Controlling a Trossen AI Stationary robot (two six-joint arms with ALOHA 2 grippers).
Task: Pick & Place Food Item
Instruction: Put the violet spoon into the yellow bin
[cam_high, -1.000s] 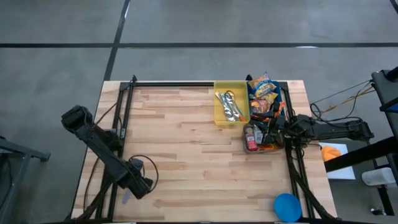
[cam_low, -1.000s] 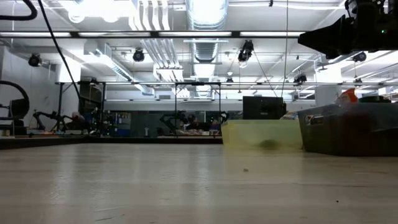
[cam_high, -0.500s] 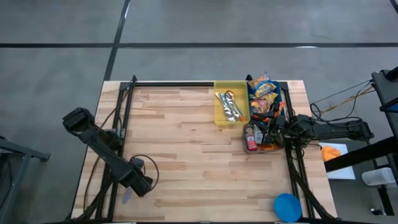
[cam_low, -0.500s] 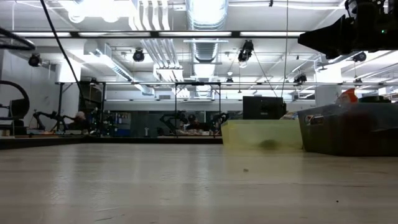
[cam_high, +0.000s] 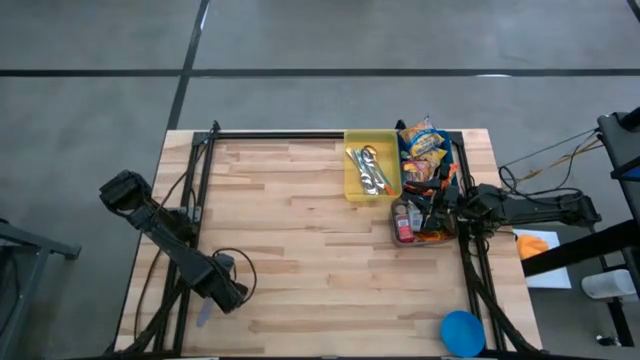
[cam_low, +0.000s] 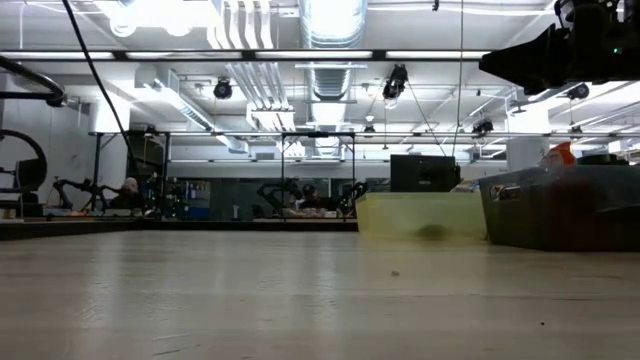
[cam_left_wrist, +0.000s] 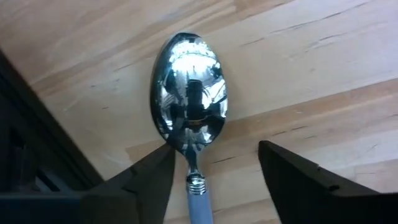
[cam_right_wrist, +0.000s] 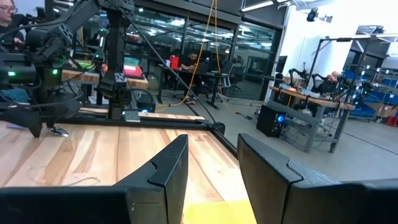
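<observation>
No readable writing; left gripper fingers straddle spoon.

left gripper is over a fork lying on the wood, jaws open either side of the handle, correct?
Not a fork: the left wrist view shows a spoon with a shiny bowl and blue handle. The rest holds: the left gripper is over it on the wooden table, jaws open either side of the handle.

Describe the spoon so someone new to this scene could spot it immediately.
Start at the wooden table and go to its near-left corner, where the left gripper hovers. The spoon lies flat on the wood between that gripper's open fingers, apart from the bins across the table. Its shiny mirror-like bowl and pale blue handle set it apart.
</observation>
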